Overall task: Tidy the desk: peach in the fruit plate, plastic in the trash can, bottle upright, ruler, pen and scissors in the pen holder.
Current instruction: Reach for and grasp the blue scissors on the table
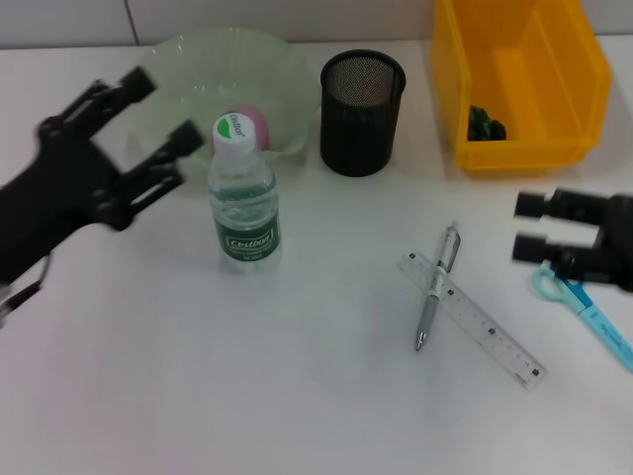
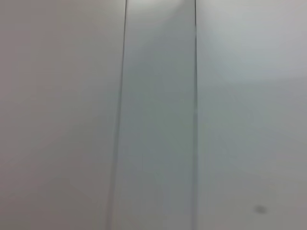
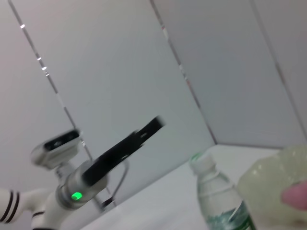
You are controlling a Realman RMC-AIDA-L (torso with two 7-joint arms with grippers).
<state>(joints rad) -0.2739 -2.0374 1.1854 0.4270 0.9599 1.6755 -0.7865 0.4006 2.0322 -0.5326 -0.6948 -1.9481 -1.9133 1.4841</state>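
A clear water bottle [image 1: 243,203] with a white and green cap stands upright on the white desk; it also shows in the right wrist view [image 3: 218,199]. My left gripper [image 1: 158,111] is open and empty, just left of the bottle's top. A pink peach [image 1: 252,127] lies in the pale green fruit plate [image 1: 188,69]. A silver pen [image 1: 437,287] lies across a clear ruler [image 1: 475,322]. Light blue scissors [image 1: 588,312] lie partly under my right gripper [image 1: 529,226], which is open. The black mesh pen holder [image 1: 362,111] stands behind. Dark plastic [image 1: 487,125] lies in the yellow bin [image 1: 519,79].
The left wrist view shows only a pale wall panel [image 2: 158,115]. The right wrist view shows my left arm [image 3: 110,158] beside the bottle and the fruit plate's edge [image 3: 273,187].
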